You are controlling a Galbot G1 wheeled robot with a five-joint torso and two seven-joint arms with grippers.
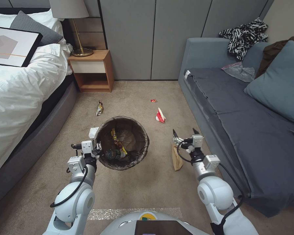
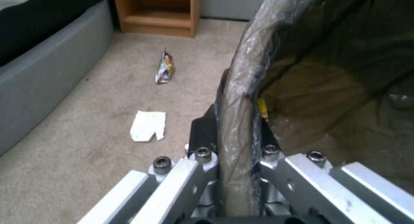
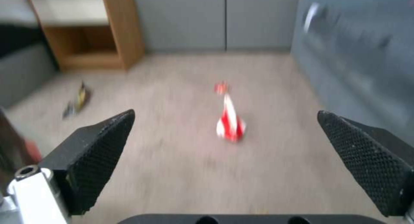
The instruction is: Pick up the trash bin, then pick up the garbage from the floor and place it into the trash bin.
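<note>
Bin held by its rim, free pincer facing a striped cup

The left pincer (image 2: 235, 153) is clamped on the bag-lined rim of the trash bin (image 1: 122, 143), probably to carry it alongside; a bottle and yellow wrapper already lie inside. The right pincer (image 1: 185, 134), fingers spread wide, hangs above the carpet beside a tan paper bag (image 1: 177, 157), facing the red-and-white paper cup (image 3: 231, 122) on the floor.
</note>
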